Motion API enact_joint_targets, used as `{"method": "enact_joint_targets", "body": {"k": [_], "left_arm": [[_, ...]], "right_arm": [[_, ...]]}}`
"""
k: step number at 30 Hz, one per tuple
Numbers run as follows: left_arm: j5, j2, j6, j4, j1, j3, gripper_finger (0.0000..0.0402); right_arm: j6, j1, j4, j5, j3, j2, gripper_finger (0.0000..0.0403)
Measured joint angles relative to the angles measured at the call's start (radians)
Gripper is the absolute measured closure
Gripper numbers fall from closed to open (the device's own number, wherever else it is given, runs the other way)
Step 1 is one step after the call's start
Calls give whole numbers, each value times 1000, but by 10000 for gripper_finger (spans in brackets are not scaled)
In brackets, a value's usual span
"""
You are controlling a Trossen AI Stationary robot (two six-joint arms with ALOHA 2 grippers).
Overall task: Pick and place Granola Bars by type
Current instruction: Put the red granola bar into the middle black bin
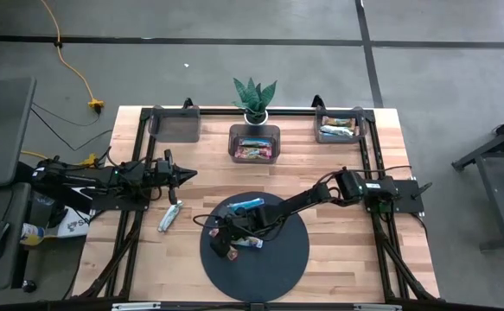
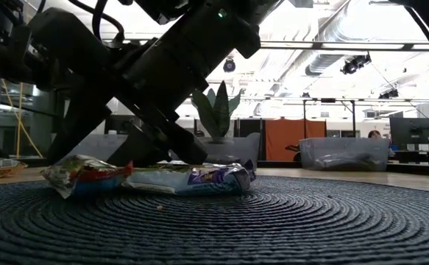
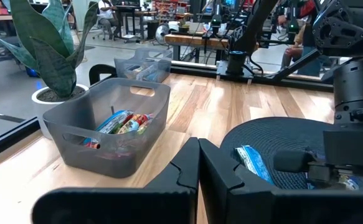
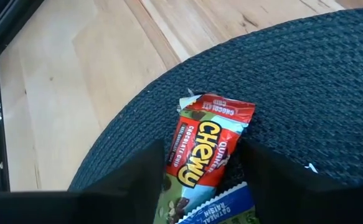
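My right gripper [image 4: 201,163] is down on the round dark mat [image 1: 273,263], its fingers [image 4: 137,171] spread to either side of a red Chewy bar [image 4: 207,146]. They stand apart from the wrapper's edges, not yet clamped on it. A blue-labelled bar [image 4: 215,211] lies partly over that one, closer to my wrist. Another blue bar [image 1: 246,205] lies on the mat beyond my jaws. My left gripper [image 3: 198,163] waits shut and empty above the bare table, with a pale bar [image 1: 170,216] lying nearby. Ahead of it, the grey bin [image 3: 75,121] holds sorted bars [image 3: 124,122].
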Motion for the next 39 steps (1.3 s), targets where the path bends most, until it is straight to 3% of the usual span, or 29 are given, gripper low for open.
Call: {"method": "enact_joint_targets", "body": {"k": [22,39], "left_arm": [[0,0,0,0,0,0,400],[0,0,0,0,0,0,400]], "right_arm": [[-8,0,31,-52,-2,3,321],[-35,0,201,-95,2,0,330]]}}
